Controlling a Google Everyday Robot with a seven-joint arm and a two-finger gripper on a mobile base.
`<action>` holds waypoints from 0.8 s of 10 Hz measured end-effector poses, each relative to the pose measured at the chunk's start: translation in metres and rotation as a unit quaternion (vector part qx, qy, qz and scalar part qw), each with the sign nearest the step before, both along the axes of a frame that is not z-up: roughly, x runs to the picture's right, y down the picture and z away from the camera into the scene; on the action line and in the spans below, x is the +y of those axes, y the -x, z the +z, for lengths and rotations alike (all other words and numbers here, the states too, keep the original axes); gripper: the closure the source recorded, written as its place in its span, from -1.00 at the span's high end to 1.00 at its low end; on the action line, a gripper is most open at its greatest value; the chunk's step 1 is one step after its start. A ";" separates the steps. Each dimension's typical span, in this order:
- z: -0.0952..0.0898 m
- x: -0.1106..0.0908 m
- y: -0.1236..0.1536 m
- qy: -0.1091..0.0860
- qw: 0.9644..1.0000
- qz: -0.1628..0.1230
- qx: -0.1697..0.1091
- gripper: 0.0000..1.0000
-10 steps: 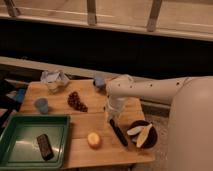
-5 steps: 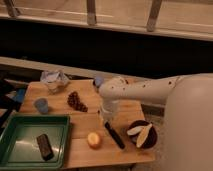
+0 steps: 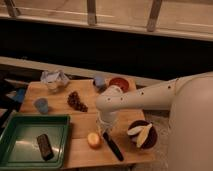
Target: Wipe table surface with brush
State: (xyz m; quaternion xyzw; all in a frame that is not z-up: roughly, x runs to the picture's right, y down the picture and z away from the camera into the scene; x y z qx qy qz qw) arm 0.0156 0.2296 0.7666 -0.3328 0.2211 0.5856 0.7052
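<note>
The table surface (image 3: pixel 60 96) is a light-brown wooden top. The brush (image 3: pixel 114 147) is a slim black stick held slanted over the table's front right part, between an orange fruit and the dark bowl. My gripper (image 3: pixel 104 130) hangs down from the white arm (image 3: pixel 135 97) and meets the brush's upper end, shut on it. The brush's lower end points to the table's front edge.
A green tray (image 3: pixel 20 129) at the front left holds a dark rectangular block (image 3: pixel 44 146). An orange fruit (image 3: pixel 93 140) lies just left of the brush. A dark bowl (image 3: pixel 141 134) with pale slices is to its right. Grapes (image 3: pixel 76 101), two blue cups (image 3: pixel 42 105), a red bowl (image 3: pixel 119 84) and a crumpled white bag (image 3: pixel 55 80) are behind.
The arm has swung left and toward the table's front. The brush has moved with it, toward the front edge, closer to the orange fruit.
</note>
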 end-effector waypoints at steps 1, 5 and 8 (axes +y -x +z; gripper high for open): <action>0.006 -0.006 -0.008 -0.003 1.000 0.007 0.009 -1.00; 0.042 -0.057 -0.044 -0.020 0.999 0.024 0.019 -1.00; 0.052 -0.078 -0.043 -0.029 0.999 0.017 0.003 -1.00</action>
